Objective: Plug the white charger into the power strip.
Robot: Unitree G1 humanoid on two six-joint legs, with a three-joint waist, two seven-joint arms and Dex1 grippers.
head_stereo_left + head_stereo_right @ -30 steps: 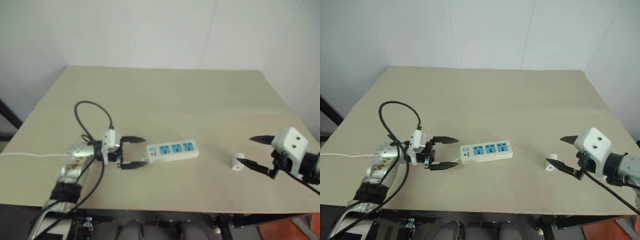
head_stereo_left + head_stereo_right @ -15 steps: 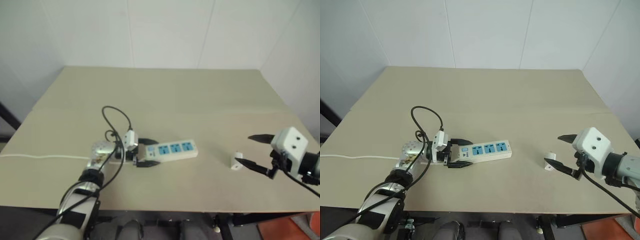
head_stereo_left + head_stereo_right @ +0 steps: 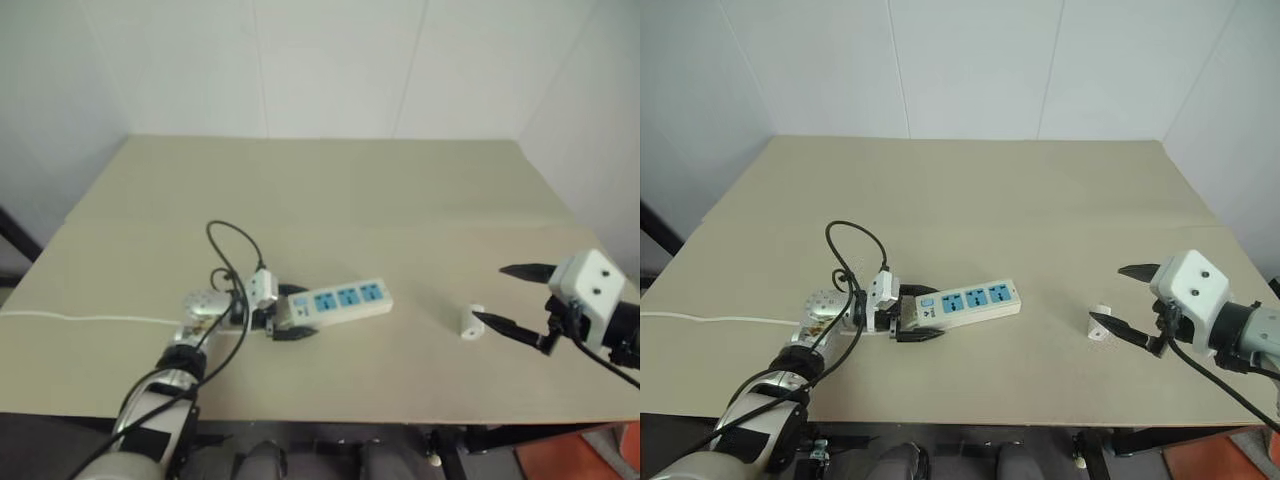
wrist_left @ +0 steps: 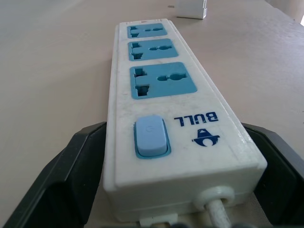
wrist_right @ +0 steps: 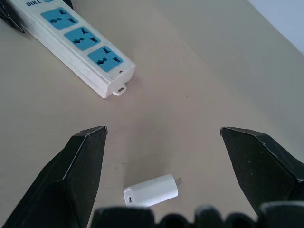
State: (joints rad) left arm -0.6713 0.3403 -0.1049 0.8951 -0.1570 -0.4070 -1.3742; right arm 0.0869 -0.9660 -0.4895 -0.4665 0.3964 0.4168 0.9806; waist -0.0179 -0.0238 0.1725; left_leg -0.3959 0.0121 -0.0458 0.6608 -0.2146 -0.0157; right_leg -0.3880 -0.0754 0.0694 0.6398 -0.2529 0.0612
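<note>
The power strip (image 3: 970, 298) lies flat near the table's middle, blue sockets up, with its cord end toward my left arm. My left gripper (image 3: 923, 312) is open and low over the table. Its black fingers (image 4: 71, 166) straddle the strip's switch end (image 4: 151, 137), one along each long side. The white charger (image 3: 1100, 325) lies on its side to the right, well apart from the strip. My right gripper (image 3: 1106, 293) hovers open well above the charger (image 5: 151, 190), which lies between and below the fingertips with nothing gripped.
The strip's thin white cord (image 3: 710, 320) runs off the table's left edge. The beige table (image 3: 970, 200) ends at a white wall behind, and its front edge lies close below both arms.
My left gripper moved right and down from beside the strip until its open fingers came around the switch end. The right gripper and charger stayed in place.
</note>
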